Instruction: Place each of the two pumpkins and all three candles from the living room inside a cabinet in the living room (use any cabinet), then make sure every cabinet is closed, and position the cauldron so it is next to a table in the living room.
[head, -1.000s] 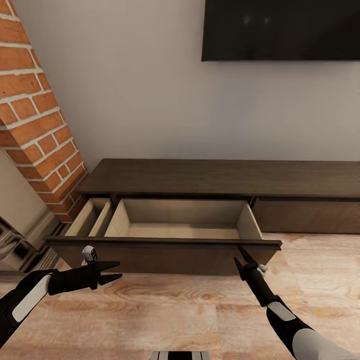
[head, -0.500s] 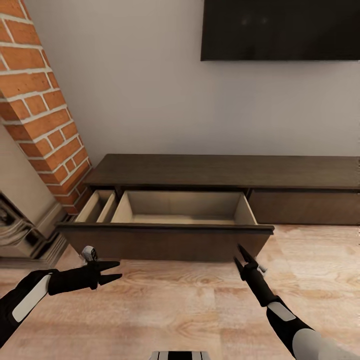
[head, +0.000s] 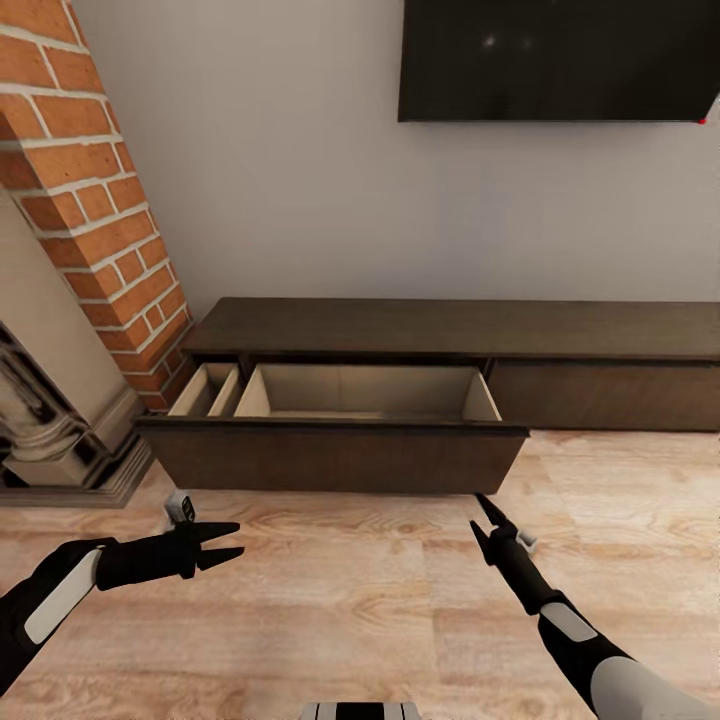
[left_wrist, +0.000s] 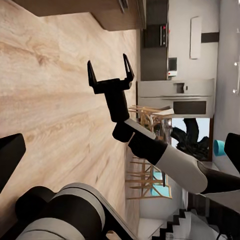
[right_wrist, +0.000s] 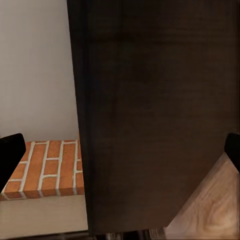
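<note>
At centre frame the cabinet stood with its drawer pulled out, empty, presumably ready for loading. Left hand and right hand both open, holding nothing, lower frame.

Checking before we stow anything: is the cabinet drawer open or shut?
Open. The cabinet has its wide left drawer pulled out over the floor, pale insides showing; nothing visible in it. The right front sits flush.

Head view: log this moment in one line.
cabinet: drawer open, looks empty | left claw: open | right claw: open, holding nothing
</note>
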